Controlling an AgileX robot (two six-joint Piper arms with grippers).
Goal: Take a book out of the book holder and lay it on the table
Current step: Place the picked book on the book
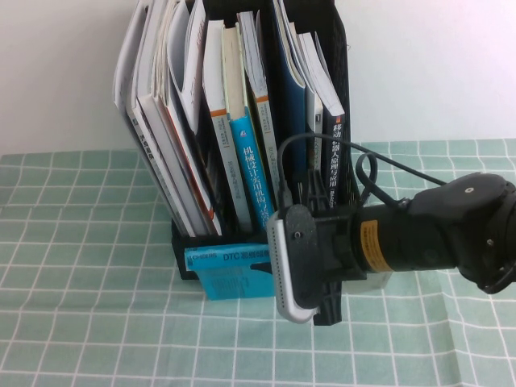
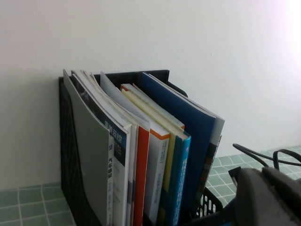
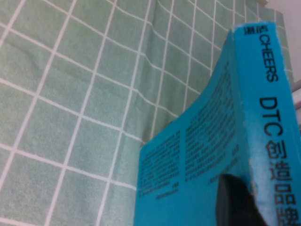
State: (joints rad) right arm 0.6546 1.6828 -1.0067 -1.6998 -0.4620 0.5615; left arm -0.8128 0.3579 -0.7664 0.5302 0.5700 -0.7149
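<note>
Right hand (image 1: 278, 270) clenched on book (image 1: 230, 272) — over green grid table (image 1: 81, 274); left hand unseen.

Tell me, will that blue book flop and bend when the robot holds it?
Probably a bit. The blue book already curves away from its spine in the right pincer's grip, so its cover looks soft. Held sideways in front of the rack, above the table, its free end may sag. The left pincer is out of sight.

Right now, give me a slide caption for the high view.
Right gripper shut on the cyan book, out of the book holder, low over the table; left gripper unseen.
</note>
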